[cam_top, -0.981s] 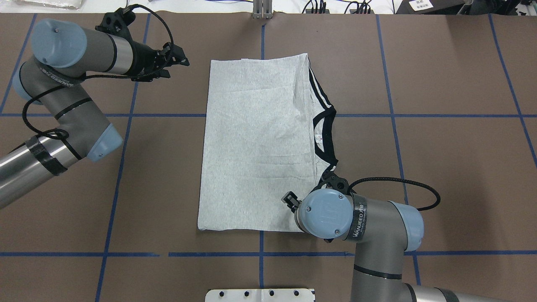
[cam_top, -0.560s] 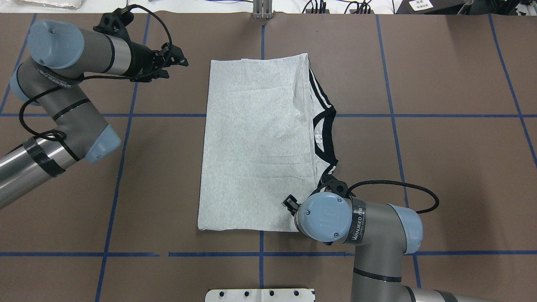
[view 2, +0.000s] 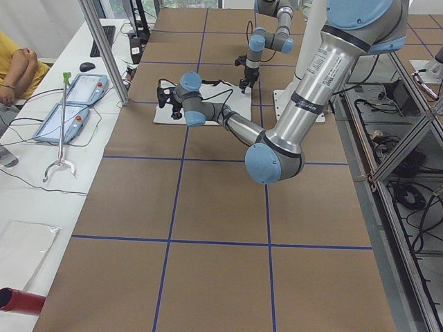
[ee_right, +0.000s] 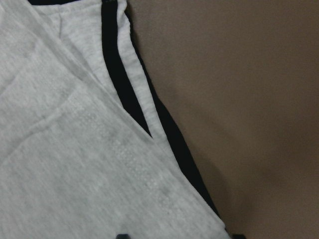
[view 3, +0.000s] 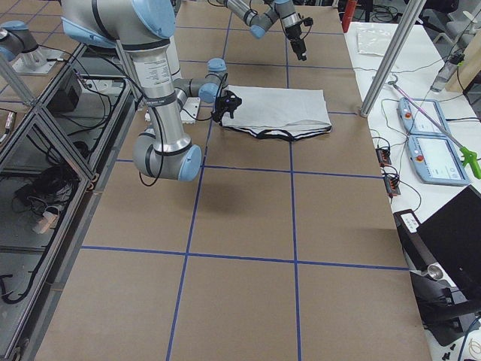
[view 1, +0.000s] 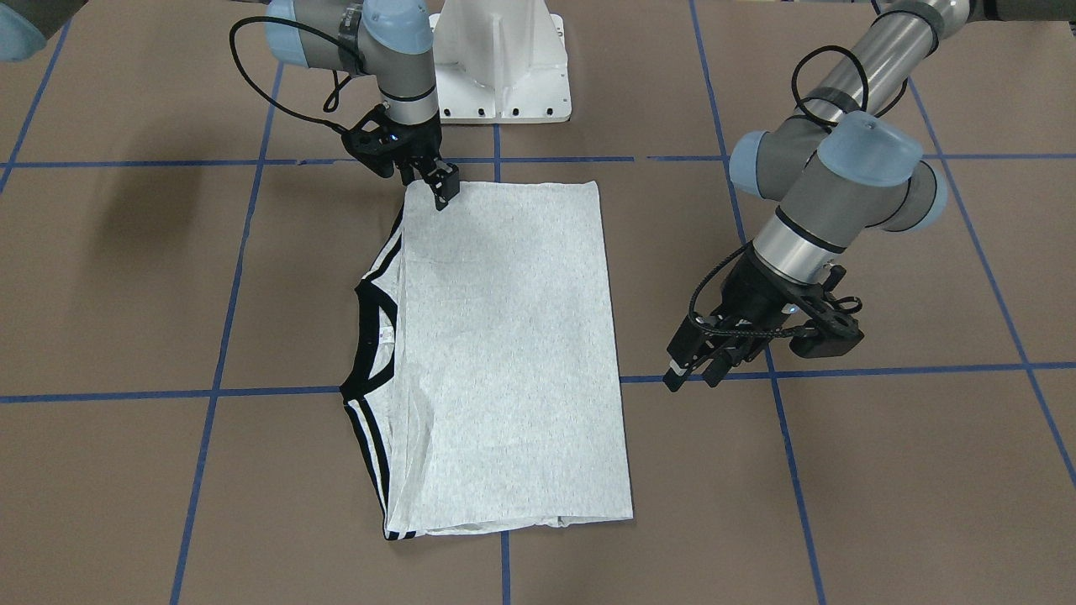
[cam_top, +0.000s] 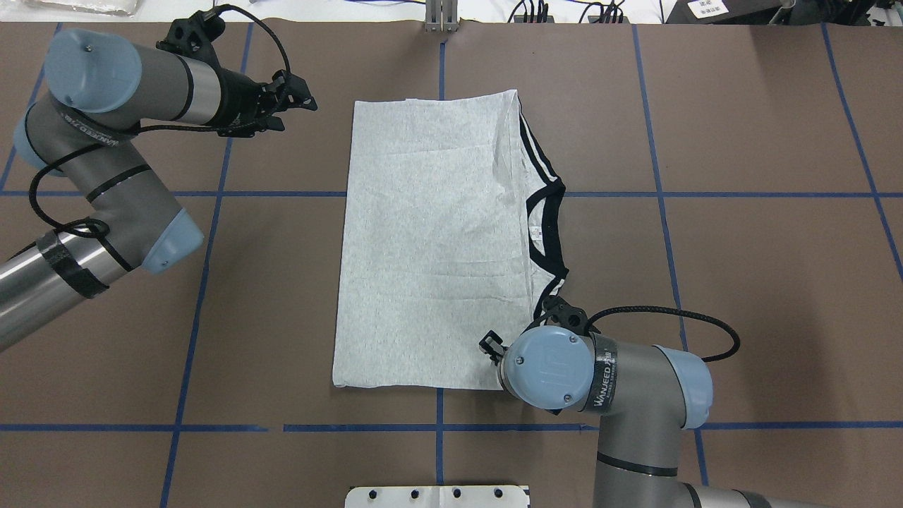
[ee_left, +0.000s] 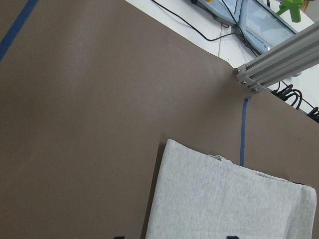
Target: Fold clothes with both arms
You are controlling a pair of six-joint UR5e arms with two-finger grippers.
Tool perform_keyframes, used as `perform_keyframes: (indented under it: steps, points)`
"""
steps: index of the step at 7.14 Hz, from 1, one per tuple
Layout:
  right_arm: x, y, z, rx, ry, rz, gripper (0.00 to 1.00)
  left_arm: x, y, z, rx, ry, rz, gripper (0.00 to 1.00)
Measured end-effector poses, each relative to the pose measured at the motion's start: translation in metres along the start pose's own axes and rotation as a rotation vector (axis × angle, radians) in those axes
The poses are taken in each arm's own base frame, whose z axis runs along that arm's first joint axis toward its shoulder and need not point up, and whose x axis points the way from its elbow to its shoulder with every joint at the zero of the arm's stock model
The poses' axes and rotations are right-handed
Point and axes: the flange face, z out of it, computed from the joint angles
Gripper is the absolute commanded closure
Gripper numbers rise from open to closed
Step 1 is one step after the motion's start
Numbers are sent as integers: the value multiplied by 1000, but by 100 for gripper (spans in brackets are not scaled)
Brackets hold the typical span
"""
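The grey T-shirt (cam_top: pixel 430 240) lies folded into a long rectangle in the middle of the table. Its black collar (cam_top: pixel 554 226) and striped shoulders are at the right edge, and the print is hidden. My right gripper (view 1: pixel 445 192) is open, low over the shirt's near right corner. In the overhead view only one finger (cam_top: pixel 488 345) shows beside the wrist. The right wrist view shows grey cloth and black stripes (ee_right: pixel 112 64) close up. My left gripper (cam_top: pixel 302 111) is open and empty, above bare table left of the shirt's far left corner (ee_left: pixel 172 147).
The brown table is marked with blue tape lines (cam_top: pixel 211 194). The white pedestal (view 1: pixel 503 59) stands at the robot's edge. An aluminium post (cam_top: pixel 440 14) stands at the far edge, with tablets (view 2: pixel 69 104) and cables on the side table beyond.
My right wrist has shifted slightly toward the table's near edge over the shirt's corner. My left arm's elbow has moved a little; its gripper stays in place.
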Motion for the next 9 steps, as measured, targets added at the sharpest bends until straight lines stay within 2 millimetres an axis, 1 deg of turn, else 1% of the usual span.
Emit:
perform_keyframes:
  steps: [1,5,6,7,8,9]
  points:
    - [0,0,0,-1,0,12,100,2,0,-1,0,-2,-1,26]
    - [0,3,-5,-15,-4,29,100,0,0,-3,0,-5,-3,26]
    - [0,2,-13,-22,-14,30,100,-2,2,-6,-1,-3,-10,26]
    - [4,-1,-23,-31,-26,30,100,-3,9,-16,-7,7,-41,26]
    - [10,-4,-30,-37,-32,29,100,-4,30,-30,-32,25,-104,26]
    - [14,-7,-33,-39,-33,30,100,-6,67,-46,-76,44,-177,26]
